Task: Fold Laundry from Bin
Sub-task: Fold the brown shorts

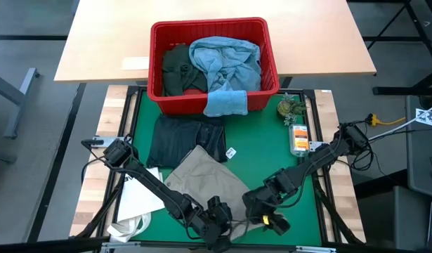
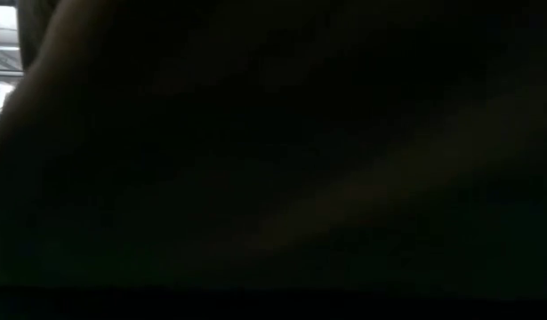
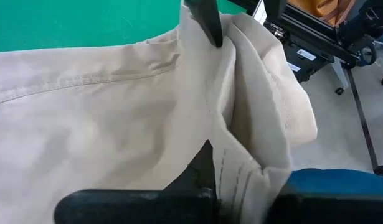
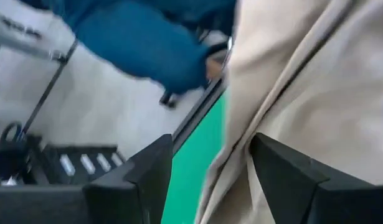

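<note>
Basically, both grippers sat at the bottom centre of the high view, working the near edge of the khaki trousers [image 1: 205,179]. The left gripper [image 1: 217,226] had closed on a bunched fold of that hem; its wrist view showed a dark finger [image 3: 207,25] pinching the cloth where it humped up over the table edge. I judged that grip was there to lift the near edge for a fold away from the front.

The right gripper [image 1: 272,221] was just beside it, lower centre-right. Its fingers [image 4: 141,171] stood parted, tan cloth hanging between and beside them, not clamped that I could see. Probably lining up for a second corner so the hem would rise evenly.

The low view was blacked out; something sat against the lens, so no help there.

A white tote bag [image 1: 135,204] lay lower left, partly under the left arm, out of the work zone.

Mid-frame, the dark navy jeans [image 1: 184,137] lay flat on the green mat [image 1: 265,151], the trousers overlapping their near side. An orange-labelled bottle [image 1: 298,139] and a small green object [image 1: 289,107] sat at right, clear of the cloth.

Farthest, upper centre, the red bin [image 1: 212,60] held a dark green piece [image 1: 177,67] and light blue jeans [image 1: 226,60], with a small light blue cloth [image 1: 226,103] draped over its front rim. Plenty left to pull.
</note>
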Robot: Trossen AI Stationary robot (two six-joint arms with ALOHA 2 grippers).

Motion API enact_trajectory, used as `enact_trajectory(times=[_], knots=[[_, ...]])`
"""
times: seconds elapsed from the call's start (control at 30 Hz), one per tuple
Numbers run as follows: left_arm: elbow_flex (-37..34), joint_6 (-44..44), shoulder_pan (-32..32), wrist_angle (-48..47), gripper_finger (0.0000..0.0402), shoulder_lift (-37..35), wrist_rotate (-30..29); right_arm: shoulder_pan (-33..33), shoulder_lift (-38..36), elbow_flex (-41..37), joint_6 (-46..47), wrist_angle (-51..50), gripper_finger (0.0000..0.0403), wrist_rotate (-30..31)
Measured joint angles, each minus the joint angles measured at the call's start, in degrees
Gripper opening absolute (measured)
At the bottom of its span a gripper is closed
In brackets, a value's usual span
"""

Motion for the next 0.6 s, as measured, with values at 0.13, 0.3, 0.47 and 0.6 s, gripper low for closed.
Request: enact_trajectory(times=[0.13, 0.3, 0.47, 0.6], knots=[[0.00, 0.00, 0.00, -0.22, 0.0003, 0.00, 0.00, 1.65, 0.07, 0.00, -0.75, -7.45, 0.0220, 1.42], [0.00, 0.00, 0.00, -0.23, 0.0003, 0.00, 0.00, 4.51, 0.09, -0.02, -1.08, -17.07, 0.0221, 12.40], [0.00, 0.00, 0.00, -0.23, 0.0003, 0.00, 0.00, 8.12, 0.11, -0.07, 0.19, -20.45, 0.0221, 14.93], [0.00, 0.00, 0.00, -0.23, 0.0003, 0.00, 0.00, 11.46, 0.11, -0.07, 3.87, -20.51, 0.0221, 16.91]])
